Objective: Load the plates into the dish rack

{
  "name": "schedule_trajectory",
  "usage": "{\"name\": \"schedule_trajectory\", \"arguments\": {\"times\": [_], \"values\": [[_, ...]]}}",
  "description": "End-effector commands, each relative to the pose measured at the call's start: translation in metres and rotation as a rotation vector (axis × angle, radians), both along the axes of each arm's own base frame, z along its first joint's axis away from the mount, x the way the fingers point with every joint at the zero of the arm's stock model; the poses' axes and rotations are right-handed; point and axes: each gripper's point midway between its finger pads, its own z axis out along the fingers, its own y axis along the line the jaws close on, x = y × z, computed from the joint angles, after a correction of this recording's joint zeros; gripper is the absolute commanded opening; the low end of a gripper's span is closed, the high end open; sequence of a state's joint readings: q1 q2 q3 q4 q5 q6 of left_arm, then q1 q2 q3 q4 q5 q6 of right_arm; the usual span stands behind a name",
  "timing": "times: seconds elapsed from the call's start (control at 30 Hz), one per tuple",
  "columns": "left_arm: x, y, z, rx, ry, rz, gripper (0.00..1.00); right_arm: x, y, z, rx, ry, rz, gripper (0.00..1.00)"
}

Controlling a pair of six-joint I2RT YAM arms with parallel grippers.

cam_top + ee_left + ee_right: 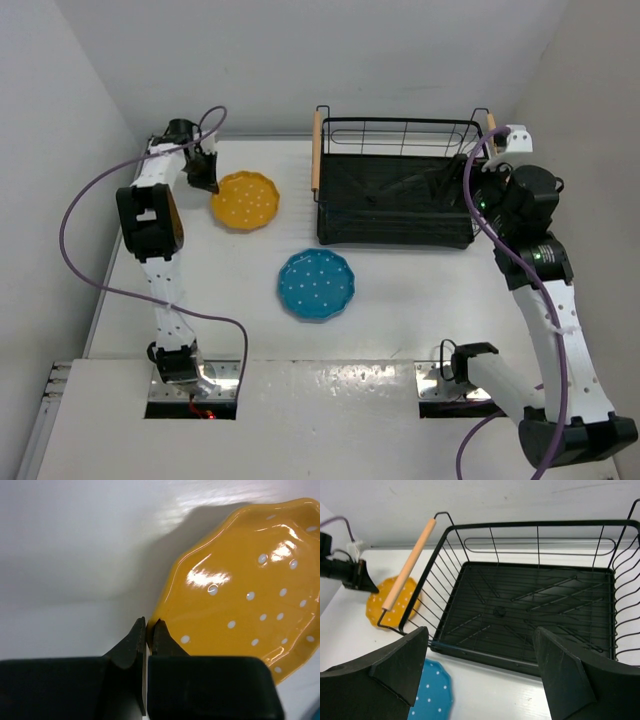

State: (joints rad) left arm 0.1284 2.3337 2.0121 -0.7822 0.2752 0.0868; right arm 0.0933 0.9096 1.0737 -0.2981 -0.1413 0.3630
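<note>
The yellow-orange plate [245, 200] lies on the table left of the dish rack [395, 238]. My left gripper [205, 177] is at its left rim. In the left wrist view the left gripper [149, 630] is shut on the edge of the yellow plate [245, 595], one finger on each side of it. The teal blue plate [316, 285] lies flat in front of the rack. My right gripper [470, 185] hovers at the rack's right end. In the right wrist view the right gripper [482, 680] is open and empty, above the rack's [535, 524] near edge and the teal plate [432, 695].
The rack holds no dishes. Its wooden handles [316, 150] stick up at both ends. White walls close in the table at the left, back and right. The yellow plate [390, 605] and left gripper [350, 572] show beyond the rack's handle [407, 565].
</note>
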Motion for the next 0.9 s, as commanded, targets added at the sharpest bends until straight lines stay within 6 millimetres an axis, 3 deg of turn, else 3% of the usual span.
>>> {"name": "schedule_trajectory", "arguments": {"times": [0.0,0.07,0.2,0.37,0.5,0.57,0.73,0.8,0.87], "values": [[0.025,0.0,0.113,0.218,-0.267,-0.119,0.0,0.001,0.005,-0.009,-0.025,0.018,0.036,0.85],[0.024,-0.002,0.143,0.255,-0.328,-0.141,0.0,0.001,0.016,-0.011,-0.032,0.041,0.106,0.85],[0.022,-0.005,0.183,0.309,-0.41,-0.157,0.0,0.002,0.027,-0.012,-0.041,0.055,0.179,0.85],[0.017,-0.025,0.218,0.374,-0.483,-0.217,0.0,0.01,0.034,-0.012,-0.048,0.042,0.225,0.85],[0.016,-0.028,0.247,0.422,-0.544,-0.214,0.0,0.012,0.043,-0.01,-0.047,0.028,0.275,0.85],[0.014,-0.03,0.276,0.443,-0.605,-0.208,0.0,0.016,0.049,-0.005,-0.051,0.004,0.312,0.85],[0.004,-0.039,0.37,0.451,-0.825,-0.19,0.0,0.03,0.076,0.031,-0.034,-0.088,0.485,0.85],[-0.003,-0.055,0.388,0.453,-0.874,-0.212,0.0,0.049,0.085,0.046,-0.009,-0.127,0.516,0.84],[-0.019,-0.062,0.411,0.449,-0.923,-0.214,0.0,0.055,0.097,0.059,-0.005,-0.19,0.576,0.84]]}}
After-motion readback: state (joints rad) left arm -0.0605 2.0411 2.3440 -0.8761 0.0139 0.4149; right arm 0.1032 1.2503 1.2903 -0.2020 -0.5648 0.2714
